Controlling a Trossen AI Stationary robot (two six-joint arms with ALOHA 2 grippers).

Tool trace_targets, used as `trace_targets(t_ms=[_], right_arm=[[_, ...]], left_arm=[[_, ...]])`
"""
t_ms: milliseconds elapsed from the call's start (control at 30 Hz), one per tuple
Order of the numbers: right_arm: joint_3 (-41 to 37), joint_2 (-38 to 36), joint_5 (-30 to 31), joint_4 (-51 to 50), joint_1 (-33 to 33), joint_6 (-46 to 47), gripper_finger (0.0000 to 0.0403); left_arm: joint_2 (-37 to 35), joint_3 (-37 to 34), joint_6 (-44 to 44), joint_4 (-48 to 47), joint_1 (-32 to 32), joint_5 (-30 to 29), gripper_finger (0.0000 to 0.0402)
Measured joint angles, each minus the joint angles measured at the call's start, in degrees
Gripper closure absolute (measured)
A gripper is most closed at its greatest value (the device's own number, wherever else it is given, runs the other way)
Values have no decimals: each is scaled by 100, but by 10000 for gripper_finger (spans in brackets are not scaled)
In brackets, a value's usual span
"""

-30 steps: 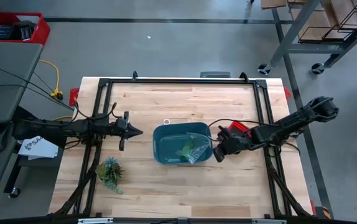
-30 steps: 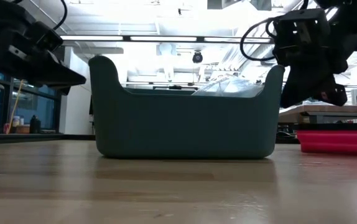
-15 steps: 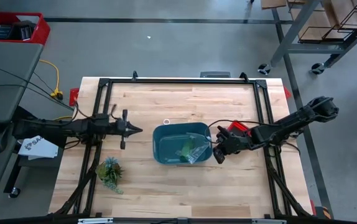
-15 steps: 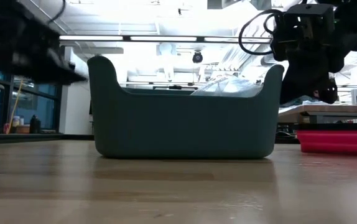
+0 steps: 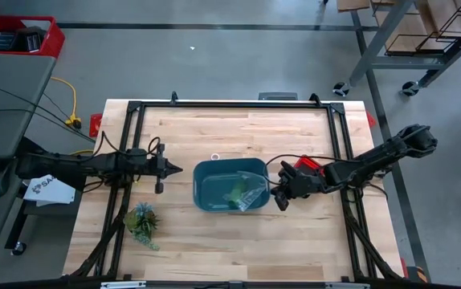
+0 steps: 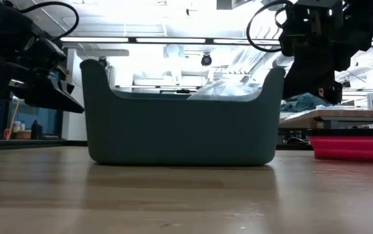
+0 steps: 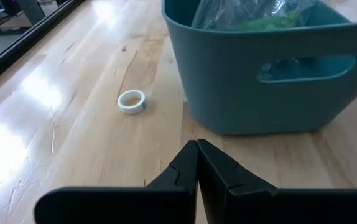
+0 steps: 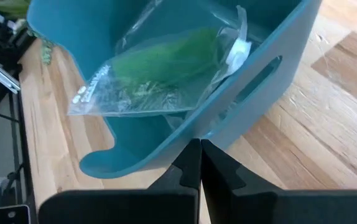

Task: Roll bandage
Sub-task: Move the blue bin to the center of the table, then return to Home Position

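Right wrist view: green bandage [image 8: 166, 62], bagged in clear plastic inside teal plastic bin [image 8: 253, 74], unrolled; both pincers pressed together, empty.

White sheet [image 5: 44, 188] off table's left edge, beside left arm: dark letters "SA" legible, rest hidden under arm. Clear plastic bag [image 8: 160, 78] in teal bin: small white printed marks near one corner, too small to read. No other readable text, label, brand or number.
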Motion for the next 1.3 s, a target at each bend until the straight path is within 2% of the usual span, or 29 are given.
trace_targets(t_ms=[133,433,467,667,1067,1167,1300], right_arm=[[0,0,-74,181,0,63,403],[0,-2,-51,308,-23,-73,403],[0,-2,-55,368,-31,-189,403],[-1,-35,99,516,-31,-764,403],[-32,-356,921,478,221,-1433,403],[-534,-761,932,1206,346,-1449,403],[-1671,-1560,714,3025,385,-1610,403]], left_arm=[[-157,-30,-13,-19,-25,2,401],[-2377,-114,-110,201,-90,-5,401],[-2455,-117,-112,311,-90,-4,401],[-2441,-114,-112,1078,-127,-55,401],[-2396,-120,-112,936,-118,-61,401],[-2376,-120,-112,870,-118,-68,401],[-2374,-120,-112,855,-118,-69,401]])
